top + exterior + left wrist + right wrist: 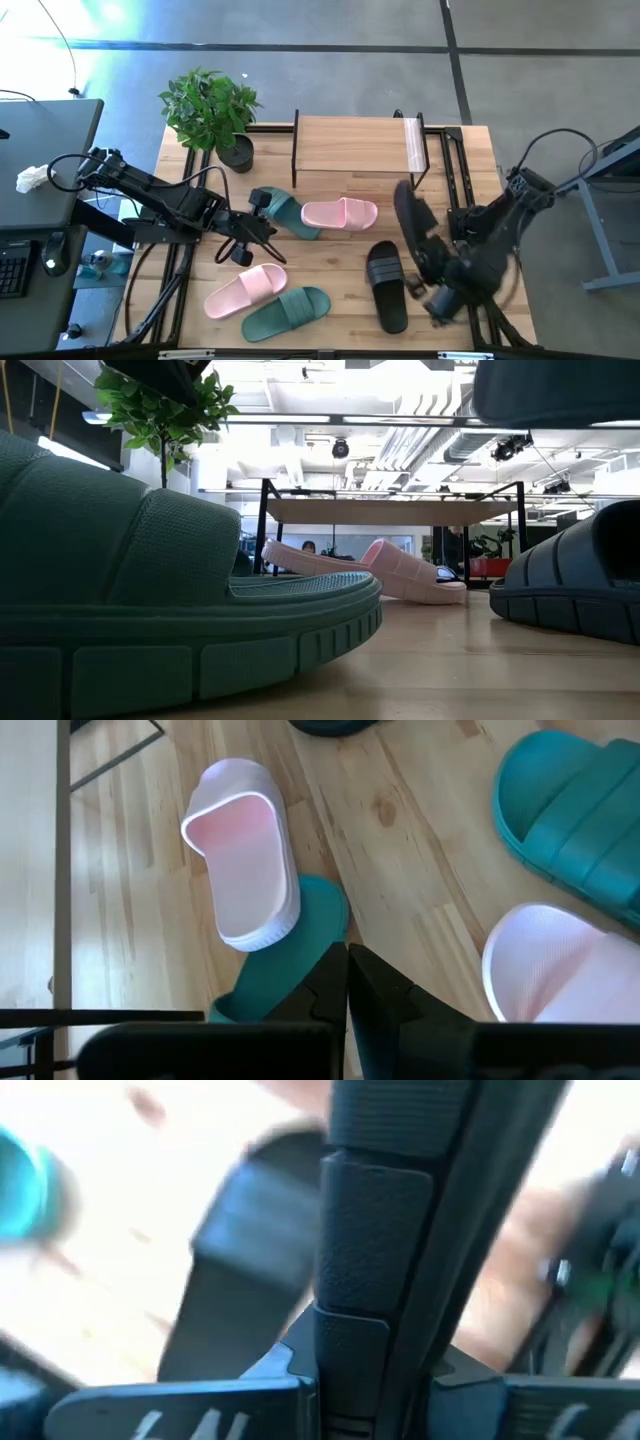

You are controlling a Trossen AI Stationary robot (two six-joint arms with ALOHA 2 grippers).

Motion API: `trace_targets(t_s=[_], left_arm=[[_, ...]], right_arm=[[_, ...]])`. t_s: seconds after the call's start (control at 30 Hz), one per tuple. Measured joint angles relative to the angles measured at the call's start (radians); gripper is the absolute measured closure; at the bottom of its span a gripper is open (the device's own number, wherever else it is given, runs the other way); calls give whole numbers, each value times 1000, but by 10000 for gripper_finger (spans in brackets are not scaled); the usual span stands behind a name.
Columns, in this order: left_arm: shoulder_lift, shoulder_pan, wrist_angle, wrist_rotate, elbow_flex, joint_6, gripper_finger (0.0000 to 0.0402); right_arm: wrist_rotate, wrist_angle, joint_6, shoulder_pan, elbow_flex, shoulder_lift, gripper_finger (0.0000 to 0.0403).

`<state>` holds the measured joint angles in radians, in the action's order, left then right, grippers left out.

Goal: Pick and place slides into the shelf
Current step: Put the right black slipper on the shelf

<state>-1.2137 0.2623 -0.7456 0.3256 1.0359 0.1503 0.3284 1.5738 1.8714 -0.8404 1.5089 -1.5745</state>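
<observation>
My right gripper (pixel 432 262) is shut on a black slide (pixel 410 222), which it holds off the table in front of the shelf (pixel 360 143). The second black slide (pixel 387 285) lies flat beside it. A pale pink slide (pixel 340 213) rests with one end on a dark green slide (pixel 285 212). The other pink slide (pixel 245 290) and green slide (pixel 285 312) lie near the table's near edge. My left gripper (pixel 346 965) is shut, high above the table. My right gripper pinches the black slide between its two fingers at the slide's near end (pixel 372 1295), the sole standing edge-on between them. The slide is lifted clear and reaches away from the fingers toward the shelf. My left gripper: its shut tips do not touch the green slide.
A potted plant (pixel 210 105) stands at the far left corner beside the shelf. The shelf's black frame legs (pixel 296 150) stand on the slatted top. Bare wood shows between the shelf and the slides, and around the lying black slide (pixel 580 585).
</observation>
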Motion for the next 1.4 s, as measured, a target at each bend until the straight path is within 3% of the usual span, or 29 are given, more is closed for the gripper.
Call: trace_targets(t_s=[0.3, 0.57, 0.7, 0.87, 1.13, 1.4], left_arm=[[0, 0, -13, -48, 0, 17, 399], [0, 0, -24, -98, 0, 82, 399], [0, 0, -24, -98, 0, 129, 399], [0, 0, -21, -99, 0, 157, 399], [0, 0, -18, -99, 0, 159, 399], [1, 0, -10, -125, 0, 159, 399]], right_arm=[[164, -2, -464, 360, 93, -1, 362], [255, -3, -798, 712, 290, -1, 362], [234, -1, -952, 906, 355, -10, 362], [113, -1, -1064, 1107, 393, -65, 362], [-49, -2, -1086, 1189, 401, -188, 362], [-72, -3, -1063, 1189, 401, -252, 362]])
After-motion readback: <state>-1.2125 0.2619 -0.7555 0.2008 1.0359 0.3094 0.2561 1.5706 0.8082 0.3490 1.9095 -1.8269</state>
